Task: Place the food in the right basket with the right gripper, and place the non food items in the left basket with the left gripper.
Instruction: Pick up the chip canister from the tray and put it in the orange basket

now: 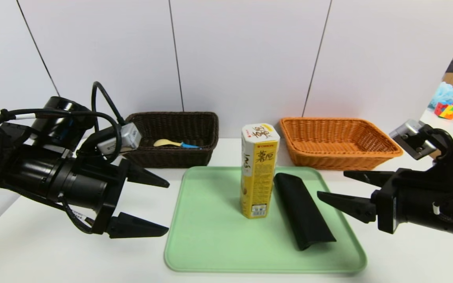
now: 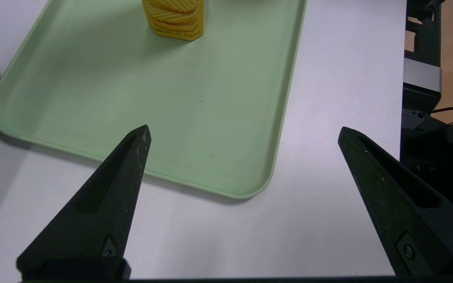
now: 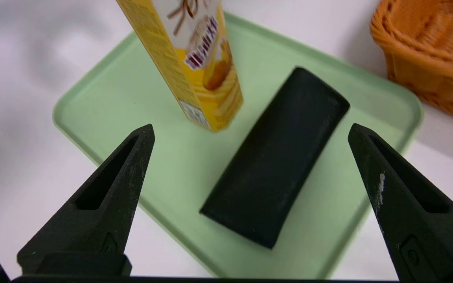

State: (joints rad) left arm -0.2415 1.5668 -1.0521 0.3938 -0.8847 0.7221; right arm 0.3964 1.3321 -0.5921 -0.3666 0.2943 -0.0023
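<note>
Standing upright mid-tray, the yellow snack box (image 1: 258, 170) has the black case (image 1: 303, 210) lying just beside it toward the green tray (image 1: 210, 243)'s right edge. Left gripper (image 1: 163, 208) hangs off the tray's left edge, fingers wide apart, empty. Right gripper (image 1: 332, 184) hovers at the right edge, fingers spread too. Brown basket (image 1: 173, 129) holds a spoon (image 1: 171, 144); orange basket (image 1: 338, 143) sits back right.

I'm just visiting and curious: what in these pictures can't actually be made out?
- Yellow snack box: left wrist view, top cut off by the frame edge.
- Dark basket: head view, near corner hidden behind the left arm's camera.
- Black case: head view, what it is cannot be told.
- Side-table clutter: head view, too small, cut off.
</note>
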